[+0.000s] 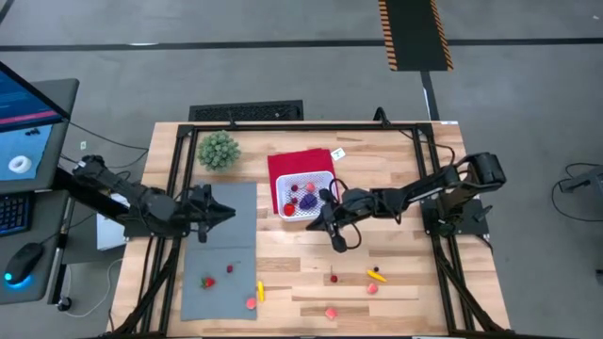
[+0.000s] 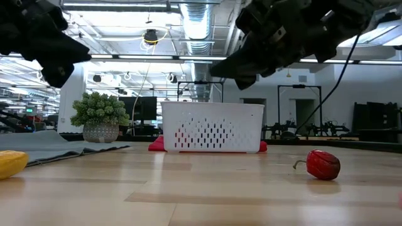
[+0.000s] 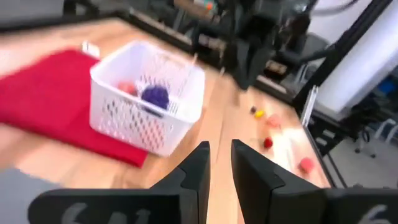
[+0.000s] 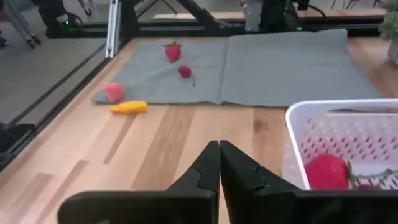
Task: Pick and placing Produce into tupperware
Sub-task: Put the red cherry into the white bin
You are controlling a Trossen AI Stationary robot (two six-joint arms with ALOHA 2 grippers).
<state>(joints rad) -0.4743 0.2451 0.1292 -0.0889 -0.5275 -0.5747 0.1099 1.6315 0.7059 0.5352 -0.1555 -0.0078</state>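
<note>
The white latticed tupperware [image 1: 306, 196] stands on a red cloth [image 1: 300, 165] mid-table. Red pieces [image 4: 326, 171] and a purple one [image 3: 155, 95] lie inside it. More produce lies loose: a strawberry [image 1: 207, 281] and a pink piece [image 1: 252, 303] on the grey mat [image 1: 221, 245], and red [image 1: 334, 278], yellow [image 1: 377, 275] and pink [image 1: 372, 289] pieces on the wood. My right gripper [image 1: 325, 223] hovers shut and empty at the basket's near right corner, above rim height [image 2: 232, 66]. My left gripper [image 1: 226, 214] hangs over the mat, its fingers nearly together with nothing between them.
A green bushy plant [image 1: 218, 150] in a pot stands at the far left of the table. A small white tag [image 1: 338, 153] lies beyond the red cloth. Bare wood lies between the basket and the near edge, and a red piece [image 2: 322, 164] rests there.
</note>
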